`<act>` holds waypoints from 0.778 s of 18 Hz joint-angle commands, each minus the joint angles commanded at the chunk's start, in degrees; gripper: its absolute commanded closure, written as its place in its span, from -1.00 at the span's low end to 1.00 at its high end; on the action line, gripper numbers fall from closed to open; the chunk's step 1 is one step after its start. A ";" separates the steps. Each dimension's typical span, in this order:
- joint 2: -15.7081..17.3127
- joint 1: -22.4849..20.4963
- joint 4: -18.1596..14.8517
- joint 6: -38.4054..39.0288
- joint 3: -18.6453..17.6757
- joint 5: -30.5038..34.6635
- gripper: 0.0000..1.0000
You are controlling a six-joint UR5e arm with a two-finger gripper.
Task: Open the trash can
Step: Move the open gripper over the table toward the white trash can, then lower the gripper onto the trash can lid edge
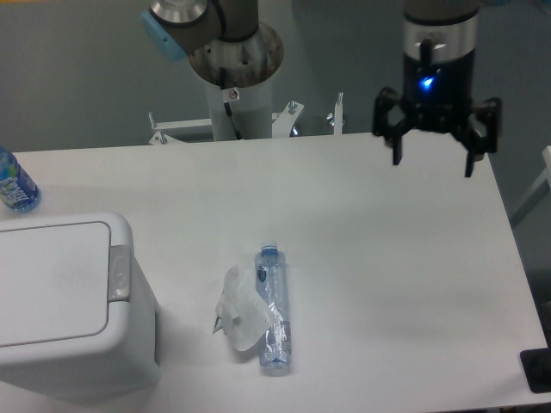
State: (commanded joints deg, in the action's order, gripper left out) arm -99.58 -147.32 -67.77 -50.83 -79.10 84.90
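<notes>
The gripper hung with jaws spread wide and empty above the counter's far right; the step in hand was judged to be the approach. The trash can, lid shut, stood at the near-left corner, well apart, so its grey latch had yet to be reached. A plastic bottle and crumpled wrapper lay between, low enough to pass over.

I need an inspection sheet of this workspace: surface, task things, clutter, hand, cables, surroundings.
Surface: white table, no spills seen.
Job's things: trash can at the near left corner, lid closed, grey latch on its right side.
Clutter: clear bottle lying flat, crumpled plastic touching it; blue-labelled bottle at the far left edge.
Grippers: hand open, above the far right of the table, holding nothing.
Cables: a black one at the robot base behind the table.
Surroundings: robot base behind the table, grey floor.
</notes>
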 joint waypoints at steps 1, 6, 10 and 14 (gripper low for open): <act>-0.09 1.23 0.44 2.55 0.00 -0.09 -1.00; -1.76 8.43 3.16 15.82 0.35 -0.44 -1.00; -3.34 13.01 5.36 26.98 0.70 -3.94 -1.00; -4.48 14.86 5.63 34.73 0.88 -12.19 -1.00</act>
State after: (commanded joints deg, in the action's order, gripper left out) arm -104.06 -132.46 -62.14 -16.10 -78.22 72.71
